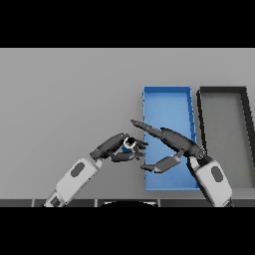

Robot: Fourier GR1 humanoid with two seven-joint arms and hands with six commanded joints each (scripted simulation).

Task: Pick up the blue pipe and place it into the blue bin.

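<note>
- Left hand [117, 146]: fingers curled round the blue pipe [128, 144], only a small blue-and-white end showing between fingertips and thumb. Held just left of the middle of the bin's left side, apparently above the table [64, 94].
- Blue bin [167, 99]: open, nothing visible inside; its long side runs away from the robot.
- Right hand [172, 142]: fingers straight and spread apart, holding nothing, reaching leftward over the bin's near half and close to the pipe.
- Dark bin [224, 90]: just beside the blue one, further right.
- Judgement: carry the pipe rightward past the rim, well over the floor, before releasing; right hand should first close in and take it from the left hand.
</note>
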